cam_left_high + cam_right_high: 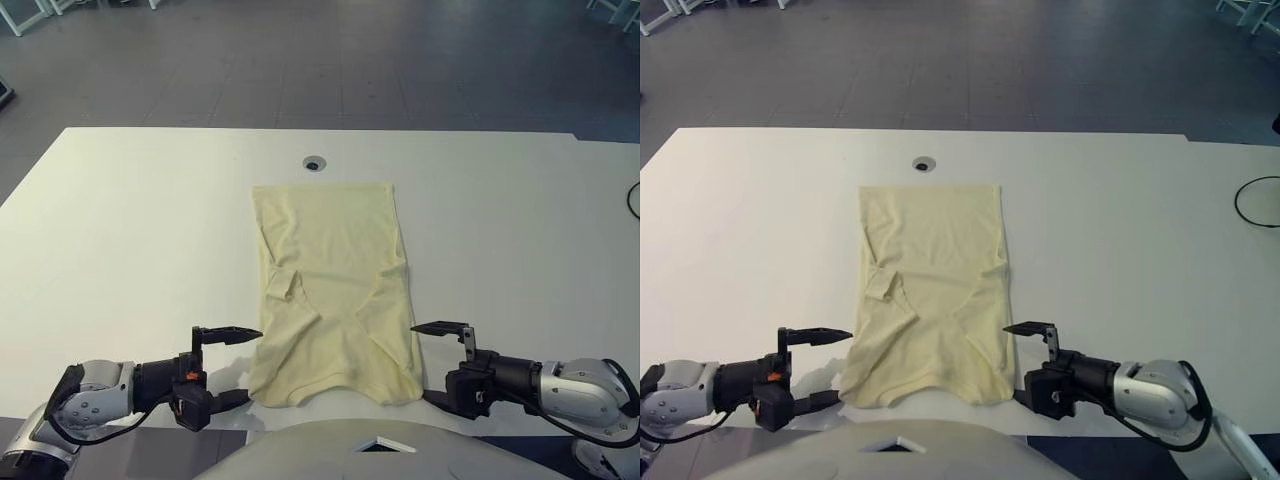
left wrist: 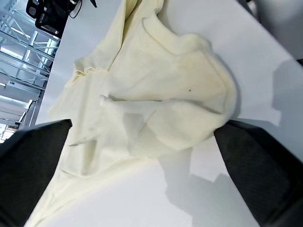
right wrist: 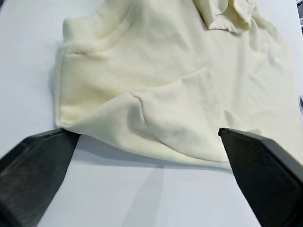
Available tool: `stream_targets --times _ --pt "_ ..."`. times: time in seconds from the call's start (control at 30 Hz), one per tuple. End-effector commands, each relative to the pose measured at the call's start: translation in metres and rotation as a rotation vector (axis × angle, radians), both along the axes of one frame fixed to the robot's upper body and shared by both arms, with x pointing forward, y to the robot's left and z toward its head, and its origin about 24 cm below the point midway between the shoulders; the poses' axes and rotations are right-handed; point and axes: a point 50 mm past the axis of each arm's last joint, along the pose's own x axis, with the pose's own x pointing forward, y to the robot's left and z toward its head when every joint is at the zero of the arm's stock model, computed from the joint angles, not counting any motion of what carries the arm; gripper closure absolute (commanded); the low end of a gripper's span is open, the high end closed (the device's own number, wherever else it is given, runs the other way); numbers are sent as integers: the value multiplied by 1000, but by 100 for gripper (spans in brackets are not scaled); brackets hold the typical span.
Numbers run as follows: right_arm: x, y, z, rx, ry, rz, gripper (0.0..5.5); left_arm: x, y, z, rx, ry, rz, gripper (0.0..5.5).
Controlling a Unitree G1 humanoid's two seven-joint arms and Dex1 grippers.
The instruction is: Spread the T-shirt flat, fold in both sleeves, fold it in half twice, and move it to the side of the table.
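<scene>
A T-shirt (image 1: 330, 290) lies mid-surface (image 1: 140, 230), sleeves folded in, collar end at the near edge. Just past its far hem sits a round grommet (image 1: 315, 162). A black cable (image 1: 1260, 200) loops at the right edge, well apart. The left gripper (image 1: 232, 366) hangs just beside the shirt's near left corner and the right gripper (image 1: 438, 362) beside its near right corner, both with jaws apart.

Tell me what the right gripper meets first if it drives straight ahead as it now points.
Likely the T-shirt, at its near corner: the open right gripper points inward at it across bare table; height is hard to judge.
</scene>
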Motion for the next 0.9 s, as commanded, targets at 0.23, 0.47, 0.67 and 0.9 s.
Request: stream_targets --times 0.23,0.47,0.67,0.9 --pt "-4 -1 -4 -9 -16 23 12 2 4 -15 89 17 -5 10" --pt "-15 -2 -1 -13 7 51 10 -2 1 -17 70 34 -49 137" --pt "-20 -4 -6 -45 7 41 10 -2 0 -18 59 30 -66 247" --pt "-14 -8 -10 -84 -17 22 114 -2 -1 -20 56 35 -71 375"
